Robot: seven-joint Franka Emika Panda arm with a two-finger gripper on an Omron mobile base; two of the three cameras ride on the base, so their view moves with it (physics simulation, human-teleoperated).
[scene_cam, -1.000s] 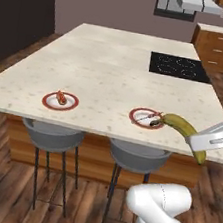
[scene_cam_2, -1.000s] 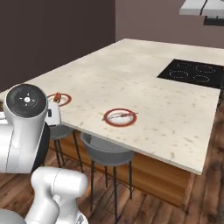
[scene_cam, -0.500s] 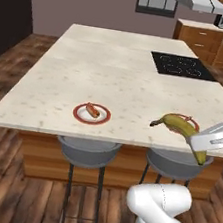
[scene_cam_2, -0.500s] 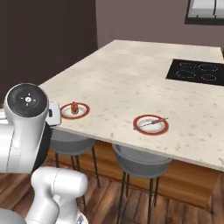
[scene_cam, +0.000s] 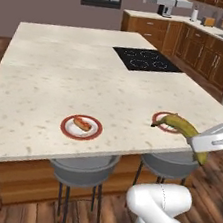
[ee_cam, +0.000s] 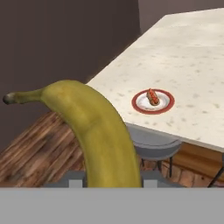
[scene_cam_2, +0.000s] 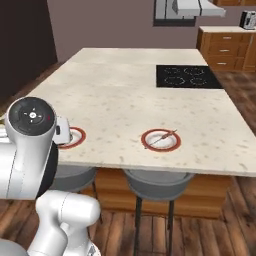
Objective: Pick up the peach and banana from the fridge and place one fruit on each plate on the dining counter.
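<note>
The gripper (scene_cam: 199, 147) is closed on the banana (scene_cam: 184, 130), which is held near its lower end. In the hand view the banana (ee_cam: 94, 131) rises from between the jaws and curves up and to the left, ending in a dark stem tip.

In the left base view the banana is carried at the near right edge of the dining counter (scene_cam: 88, 75), its free end overlapping the right-hand plate (scene_cam: 163, 122) in the picture. Whether the fruit is over the plate or in front of it cannot be told from this angle. In the right base view that plate (scene_cam_2: 161, 140) is seen to carry a thin utensil and no fruit. The left-hand plate (scene_cam: 81, 127) already holds a hot dog, seen on the plate in the hand view (ee_cam: 152, 101) as well; this is not the peach.

The step in hand is judged to be the carrying of the banana to a plate; placement is not yet done. The next move is judged to call for the banana to be brought above a plate that bears no fruit, lowered until it rests within the red rim, and then released.

The forearm (scene_cam: 215, 141) is extended from the lower right of the left base view, low and near counter height. The stools (scene_cam: 85, 169) stand under the counter's near edge.
</note>
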